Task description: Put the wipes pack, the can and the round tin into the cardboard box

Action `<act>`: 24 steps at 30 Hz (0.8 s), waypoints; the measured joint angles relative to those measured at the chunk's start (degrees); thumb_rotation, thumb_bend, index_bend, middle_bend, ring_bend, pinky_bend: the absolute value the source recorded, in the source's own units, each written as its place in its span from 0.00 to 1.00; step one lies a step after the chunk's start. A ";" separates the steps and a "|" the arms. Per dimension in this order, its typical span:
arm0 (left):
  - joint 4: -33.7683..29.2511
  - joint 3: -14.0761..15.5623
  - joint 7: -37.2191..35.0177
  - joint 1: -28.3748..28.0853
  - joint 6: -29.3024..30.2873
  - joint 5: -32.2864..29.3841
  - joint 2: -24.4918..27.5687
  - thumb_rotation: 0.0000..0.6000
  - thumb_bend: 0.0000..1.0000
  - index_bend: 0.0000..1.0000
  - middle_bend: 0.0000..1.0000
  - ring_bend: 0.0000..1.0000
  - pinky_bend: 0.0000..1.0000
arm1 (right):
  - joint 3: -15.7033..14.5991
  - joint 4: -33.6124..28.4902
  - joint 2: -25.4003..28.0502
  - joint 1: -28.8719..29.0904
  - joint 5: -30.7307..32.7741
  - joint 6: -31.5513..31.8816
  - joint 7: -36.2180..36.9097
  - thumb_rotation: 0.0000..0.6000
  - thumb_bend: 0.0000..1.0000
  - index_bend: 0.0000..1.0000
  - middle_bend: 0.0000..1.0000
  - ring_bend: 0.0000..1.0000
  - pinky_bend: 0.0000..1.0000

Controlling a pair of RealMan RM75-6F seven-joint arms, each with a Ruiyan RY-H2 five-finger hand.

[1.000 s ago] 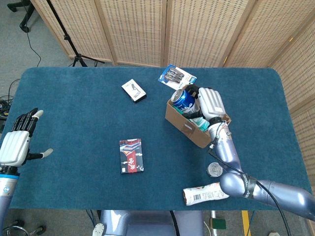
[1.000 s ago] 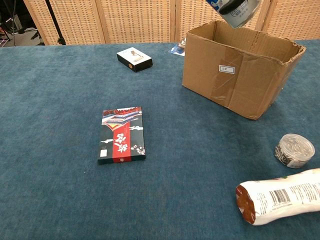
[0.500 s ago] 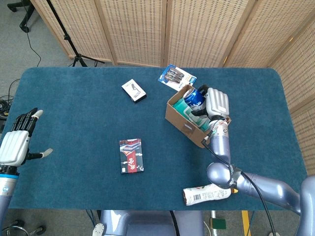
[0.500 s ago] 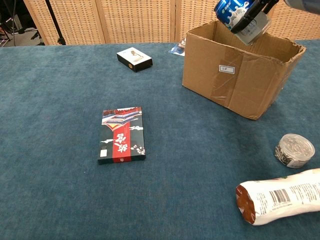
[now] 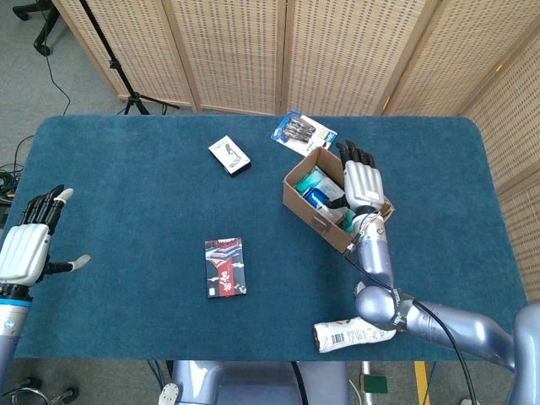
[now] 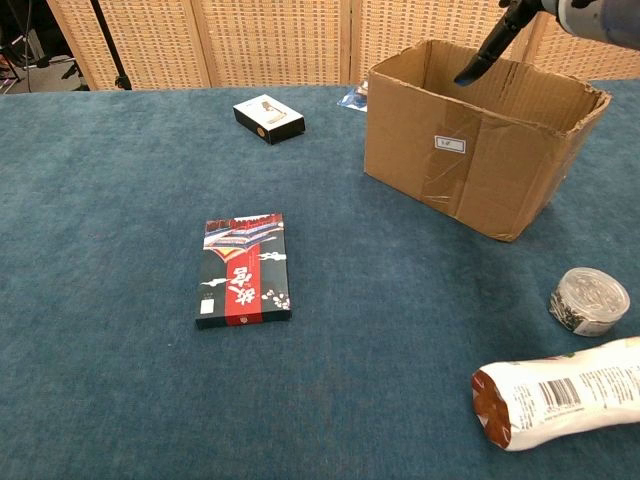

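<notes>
The cardboard box (image 5: 314,214) stands right of the table's middle, and in the chest view the box (image 6: 470,160) shows its open top. Inside it lie the teal wipes pack (image 5: 315,180) and the blue can (image 5: 321,201) on its side. My right hand (image 5: 362,178) hovers over the box's far side with its fingers stretched out and nothing in them; its dark fingertips (image 6: 487,50) reach over the rim. The round tin (image 6: 590,300) sits on the cloth in front of the box, hidden in the head view. My left hand (image 5: 30,239) hangs open at the table's left edge.
A red-and-black flat pack (image 5: 225,267) lies mid-table. A small white-and-black box (image 5: 229,155) and a blue blister pack (image 5: 304,132) lie at the back. A white snack bag (image 6: 565,395) rests near the front edge, beside the tin.
The right hand brought the can down over the box and let it go. The can now lies inside, and the hand's fingers have spread. The left hand has not moved.
</notes>
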 measured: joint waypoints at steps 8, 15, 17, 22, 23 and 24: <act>-0.04 0.02 -0.56 0.04 -0.19 0.34 0.15 1.00 0.00 0.00 0.00 0.00 0.00 | -0.01 -6.37 3.67 -2.73 -8.66 0.35 4.28 1.00 0.15 0.00 0.00 0.00 0.01; -0.25 0.11 0.08 -0.05 -0.22 0.66 -0.07 1.00 0.00 0.00 0.00 0.00 0.00 | -5.64 -13.57 10.59 -8.11 -31.54 -2.30 11.64 1.00 0.13 0.05 0.06 0.00 0.02; -0.35 0.13 0.35 -0.05 -0.15 0.74 -0.15 1.00 0.00 0.00 0.00 0.00 0.00 | -7.91 -14.49 12.34 -9.51 -39.02 -3.05 13.92 1.00 0.13 0.10 0.11 0.02 0.03; -0.46 0.18 1.00 -0.10 -0.20 0.66 -0.41 1.00 0.00 0.00 0.00 0.00 0.00 | -15.37 -14.51 16.38 -12.83 -60.20 -4.34 20.47 1.00 0.15 0.23 0.23 0.12 0.06; -0.44 0.18 1.07 -0.12 -0.24 0.63 -0.45 1.00 0.00 0.00 0.00 0.00 0.00 | -16.71 -14.11 16.94 -13.25 -63.63 -4.46 21.48 1.00 0.16 0.25 0.24 0.14 0.07; -0.40 0.18 1.22 -0.16 -0.29 0.58 -0.51 1.00 0.00 0.00 0.00 0.00 0.00 | -18.47 -13.28 17.60 -13.68 -68.01 -4.61 22.55 1.00 0.16 0.26 0.25 0.15 0.08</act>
